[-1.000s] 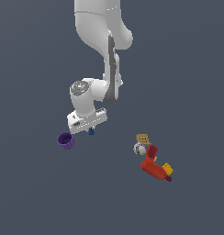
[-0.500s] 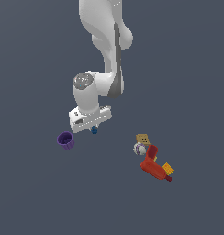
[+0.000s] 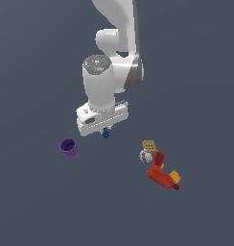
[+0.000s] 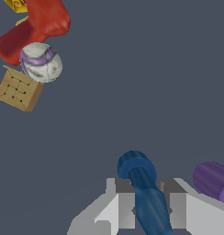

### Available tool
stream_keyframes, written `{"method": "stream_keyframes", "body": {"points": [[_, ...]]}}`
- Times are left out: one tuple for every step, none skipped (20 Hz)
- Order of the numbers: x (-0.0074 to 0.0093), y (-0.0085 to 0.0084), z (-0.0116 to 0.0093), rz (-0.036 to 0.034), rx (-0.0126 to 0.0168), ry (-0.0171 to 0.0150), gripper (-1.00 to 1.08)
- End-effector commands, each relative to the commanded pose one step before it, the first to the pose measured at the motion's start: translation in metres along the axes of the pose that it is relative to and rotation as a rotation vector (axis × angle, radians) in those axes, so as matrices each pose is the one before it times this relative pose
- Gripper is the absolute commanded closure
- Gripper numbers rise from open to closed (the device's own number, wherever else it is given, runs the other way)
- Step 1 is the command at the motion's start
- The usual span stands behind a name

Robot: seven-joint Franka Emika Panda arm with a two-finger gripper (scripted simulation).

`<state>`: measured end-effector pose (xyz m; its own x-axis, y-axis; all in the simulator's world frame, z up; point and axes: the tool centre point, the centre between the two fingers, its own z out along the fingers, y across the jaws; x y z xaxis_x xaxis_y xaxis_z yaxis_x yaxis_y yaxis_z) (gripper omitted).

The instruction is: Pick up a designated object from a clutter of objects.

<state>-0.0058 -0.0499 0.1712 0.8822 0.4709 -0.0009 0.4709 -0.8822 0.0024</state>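
Gripper (image 3: 106, 131) fingers close on the small blue knobbly item (image 3: 106, 134), which shows in the exterior view as a tiny bright-blue bit poking out just beneath the white hand. From the wrist view the same blue item (image 4: 143, 193) sits lengthwise between the two pale fingers (image 4: 124, 209), its rounded end sticking out past the fingertips, and both fingers press against its sides. Whether it touches the dark grey floor (image 3: 37, 206) or hangs just above it cannot be told. To the exterior view's left of the gripper, near but apart, stands the purple ribbed cup (image 3: 68, 147), upright with its mouth open upward; in the wrist view its purple side (image 4: 213, 181) appears just beside one finger. Well apart, on the exterior view's right, the other items bunch together: a tan box (image 3: 148, 145), a whitish ball with purple stripes (image 3: 146, 155) touching it, a red angular object (image 3: 159, 173) against the ball, and a yellow-orange piece (image 3: 175, 177) resting at the red object's far side.
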Motion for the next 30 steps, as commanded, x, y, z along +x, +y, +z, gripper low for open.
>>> {"method": "stream_keyframes", "body": {"points": [[0.01477,-0.00697,-0.02363,0.00052,-0.00018,-0.00075,1.08],[0.00606,-0.00263,-0.00924,0.0,0.0,0.0,1.08],[0.00608,-0.00262,-0.00923,0.0,0.0,0.0,1.08],[0.0061,-0.00261,-0.00923,0.0,0.0,0.0,1.08],[0.00612,-0.00261,-0.00922,0.0,0.0,0.0,1.08],[0.00615,-0.00259,-0.00921,0.0,0.0,0.0,1.08],[0.00617,-0.00258,-0.00919,0.0,0.0,0.0,1.08],[0.00617,-0.00256,-0.00916,0.0,0.0,0.0,1.08],[0.00602,-0.00247,-0.00888,0.0,0.0,0.0,1.08],[0.00577,-0.00233,-0.00859,-0.00021,0.00053,0.00039,1.08],[0.00563,-0.00227,-0.00822,0.0,0.0,0.0,1.08],[0.00546,-0.00218,-0.00793,0.0,0.0,0.0,1.08],[0.0053,-0.00209,-0.00766,0.0,0.0,0.0,1.08],[0.00509,-0.00192,-0.00743,-0.00016,0.00058,0.00034,1.08],[0.00501,-0.00194,-0.00717,0.0,0.0,0.0,1.08],[0.00488,-0.00186,-0.00694,0.0,0.0,0.0,1.08],[0.0047,-0.00172,-0.00675,-0.00011,0.00041,0.00024,1.08],[0.00463,-0.00173,-0.00652,0.0,0.0,0.0,1.08],[0.00452,-0.00166,-0.00632,0.0,0.0,0.0,1.08],[0.00441,-0.0016,-0.00613,0.0,0.0,0.0,1.08],[0.00424,-0.00146,-0.00599,-0.00011,0.00041,0.00024,1.08],[0.00419,-0.00148,-0.00577,0.0,0.0,0.0,1.08],[0.00409,-0.00142,-0.0056,0.0,0.0,0.0,1.08],[0.00396,-0.00136,-0.0054,0.0,0.0,0.0,1.08],[0.0037,-0.00124,-0.00501,0.0,0.0,0.0,1.08],[0.00342,-0.00113,-0.0046,0.0,0.0,0.0,1.08],[0.00308,-0.00093,-0.00429,-0.0002,0.00057,0.00034,1.08],[0.00291,-0.00092,-0.00386,0.0,0.0,0.0,1.08],[0.00267,-0.00083,-0.00353,0.0,0.0,0.0,1.08],[0.00244,-0.00074,-0.0032,0.0,0.0,0.0,1.08]]}}
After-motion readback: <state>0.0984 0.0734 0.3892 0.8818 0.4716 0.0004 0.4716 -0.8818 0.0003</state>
